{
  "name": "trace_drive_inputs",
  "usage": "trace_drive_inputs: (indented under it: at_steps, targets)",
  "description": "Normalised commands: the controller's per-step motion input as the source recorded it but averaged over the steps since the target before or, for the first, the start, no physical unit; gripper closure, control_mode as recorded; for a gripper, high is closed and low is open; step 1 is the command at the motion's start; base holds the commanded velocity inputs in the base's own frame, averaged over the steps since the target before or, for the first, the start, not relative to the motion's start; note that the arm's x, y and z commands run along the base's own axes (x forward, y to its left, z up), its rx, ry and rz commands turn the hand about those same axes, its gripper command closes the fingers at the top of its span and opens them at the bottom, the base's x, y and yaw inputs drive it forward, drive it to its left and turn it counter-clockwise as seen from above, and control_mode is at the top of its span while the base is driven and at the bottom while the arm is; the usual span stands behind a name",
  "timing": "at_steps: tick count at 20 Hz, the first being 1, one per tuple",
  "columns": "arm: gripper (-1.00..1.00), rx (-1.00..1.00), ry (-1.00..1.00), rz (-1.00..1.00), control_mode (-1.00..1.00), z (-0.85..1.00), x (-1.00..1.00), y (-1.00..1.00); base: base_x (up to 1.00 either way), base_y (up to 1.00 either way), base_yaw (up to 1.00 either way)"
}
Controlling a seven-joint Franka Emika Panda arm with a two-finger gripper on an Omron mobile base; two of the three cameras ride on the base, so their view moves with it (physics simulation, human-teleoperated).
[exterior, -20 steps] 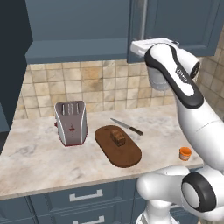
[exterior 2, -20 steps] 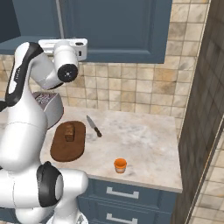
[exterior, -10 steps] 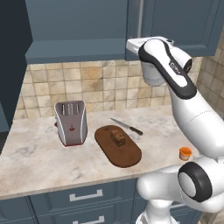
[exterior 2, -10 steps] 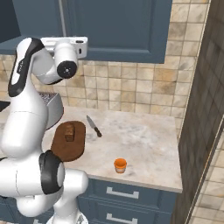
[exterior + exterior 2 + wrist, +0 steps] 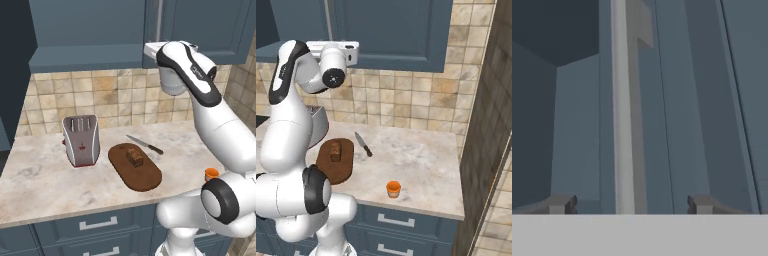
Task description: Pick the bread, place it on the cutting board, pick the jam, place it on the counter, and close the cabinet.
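cabinet (image 5: 100,35): dark blue-grey wall unit above the worktop; in the hand view one slim silver handle (image 5: 622,107) runs vertically between the finger tips, w/ a dark gap at 9 o'clock, which I judge to be the open compartment beside a door now pushed shut.
counter (image 5: 421,160): 1 beige slab, carries everything else.
arm: raised high so the hand meets the door at handle level.
gripper (image 5: 629,205): fingers apart, one either side of the handle, not clamped; whether they touch it I can't tell.
toaster (image 5: 80,140): 1, at 9 o'clock of the board, well apart from the work.
cutting board (image 5: 135,167): 1, flat on the counter mid-front.
knife (image 5: 145,145): 1, just beside the board at 1 o'clock.
bread (image 5: 134,157): 1, resting on the board, so that part looks done.
jam (image 5: 393,189): 1, upright on the counter near the front edge, approx 4 o'clock of the board; also done.
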Motion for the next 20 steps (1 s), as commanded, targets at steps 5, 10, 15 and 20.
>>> trace_drive_inputs:
  at_steps: [5, 10, 15, 20]
  targets:
    - [-1.00, 0.00, 0.00, -0.01, -1.00, 0.00, 0.10, 0.02, 0.00, 0.00, 0.00]
    - [-1.00, 0.00, 0.00, 0.00, -1.00, 0.02, -0.11, 0.03, 0.00, 0.00, 0.00]
    - [-1.00, 0.00, 0.00, 0.00, -1.00, 0.05, -0.28, 0.00, 0.00, 0.00, 0.00]
    - [-1.00, 0.00, -0.01, 0.00, -1.00, 0.07, -0.36, 0.00, 0.00, 0.00, 0.00]
